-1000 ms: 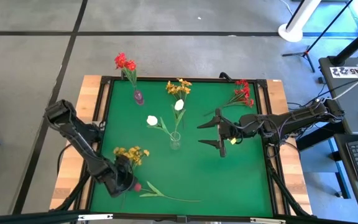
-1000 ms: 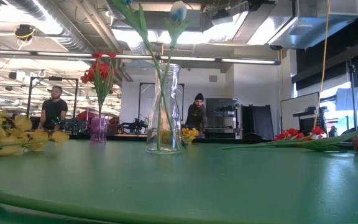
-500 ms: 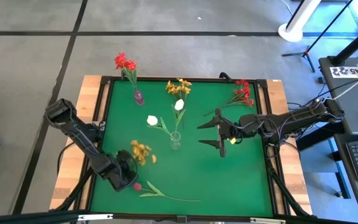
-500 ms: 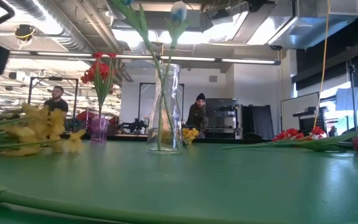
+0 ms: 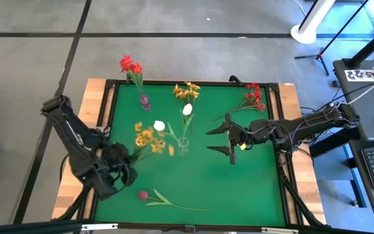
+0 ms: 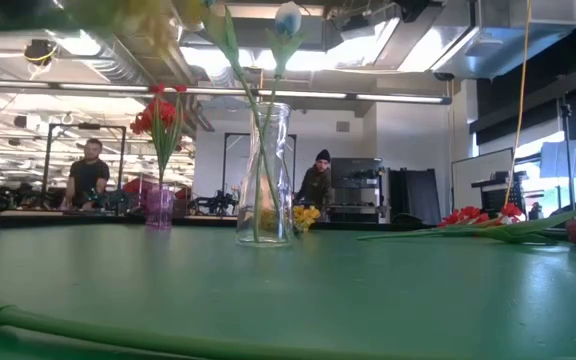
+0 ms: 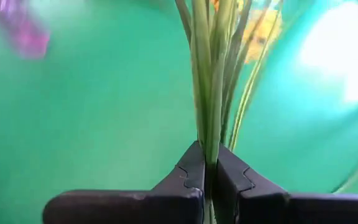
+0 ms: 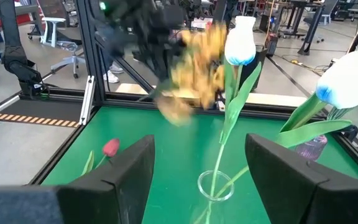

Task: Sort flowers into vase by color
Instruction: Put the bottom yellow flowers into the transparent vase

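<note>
My left gripper [image 5: 129,164] hangs above the table's near left, shut on a yellow-orange flower cluster [image 5: 149,138]. A clear vase [image 5: 183,148] at the table's middle holds two white buds [image 5: 159,125]. A purple vase [image 5: 145,101] at the far left holds red flowers [image 5: 130,64]. A dark-red bud [image 5: 143,194] lies on its long stem near the front edge. A red cluster [image 5: 253,97] lies at the far right and a second yellow cluster [image 5: 187,91] at the far middle. My right gripper [image 5: 229,138] waits open, right of the clear vase. My left gripper pinches the yellow cluster's bundle of thin green stems [image 7: 208,134] between its two fingers, which lie across the stems. The stems run on past the fingertips toward the blossoms [image 7: 260,28]. The whole cluster is lifted clear of the table, its blossoms slanting toward the clear vase.
The green mat [image 5: 239,188] is framed by a dark rim with wooden boards on both sides. The dark-red bud's stem [image 6: 118,328] lies across the near part of the mat. People show in the room beyond the table [image 6: 88,175].
My left gripper has risen from the table's near left and gone toward the far edge and the clear vase, tipping up as it went. The yellow cluster, which lay on the mat, now hangs lifted clear, its blossoms nearer the vase.
</note>
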`<action>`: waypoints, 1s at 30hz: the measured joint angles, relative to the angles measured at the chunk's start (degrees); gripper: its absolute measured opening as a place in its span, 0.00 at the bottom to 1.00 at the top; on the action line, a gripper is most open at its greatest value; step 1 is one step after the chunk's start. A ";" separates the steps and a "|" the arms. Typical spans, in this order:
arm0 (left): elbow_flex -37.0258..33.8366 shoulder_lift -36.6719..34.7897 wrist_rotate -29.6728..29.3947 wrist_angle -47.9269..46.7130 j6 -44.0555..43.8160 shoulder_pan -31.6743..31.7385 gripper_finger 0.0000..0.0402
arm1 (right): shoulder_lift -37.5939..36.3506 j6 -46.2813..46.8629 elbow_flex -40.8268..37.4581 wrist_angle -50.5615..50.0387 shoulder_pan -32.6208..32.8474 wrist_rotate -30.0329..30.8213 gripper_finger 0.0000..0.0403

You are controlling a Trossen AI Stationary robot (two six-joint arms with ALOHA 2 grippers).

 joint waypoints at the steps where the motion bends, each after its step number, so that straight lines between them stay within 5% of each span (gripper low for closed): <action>1: 1.31 0.00 -3.78 0.37 1.79 -0.80 0.00 | 0.00 0.00 0.00 -0.02 0.00 0.00 0.62; 7: 5.48 0.17 -21.51 8.07 15.27 -5.55 0.00 | 0.00 0.13 0.02 -0.06 -0.02 0.00 0.62; 14: 6.01 0.80 -43.15 26.27 43.33 -7.95 0.00 | 0.00 0.07 0.02 0.04 -0.01 0.00 0.62; 17: 6.02 1.52 -43.31 30.42 51.92 -4.43 0.00 | 0.00 0.04 0.02 0.09 0.00 0.73 0.62; 22: 6.02 3.96 -41.57 33.68 54.44 3.04 0.00 | 0.00 -0.23 0.02 0.09 -0.01 1.41 0.62; 26: 5.99 5.20 -32.30 42.79 62.98 7.41 0.00 | 0.00 -0.55 0.02 0.07 0.00 1.44 0.62; 30: 5.99 7.02 -15.55 59.55 80.14 10.32 0.00 | 0.00 -0.65 0.02 0.05 0.00 1.43 0.62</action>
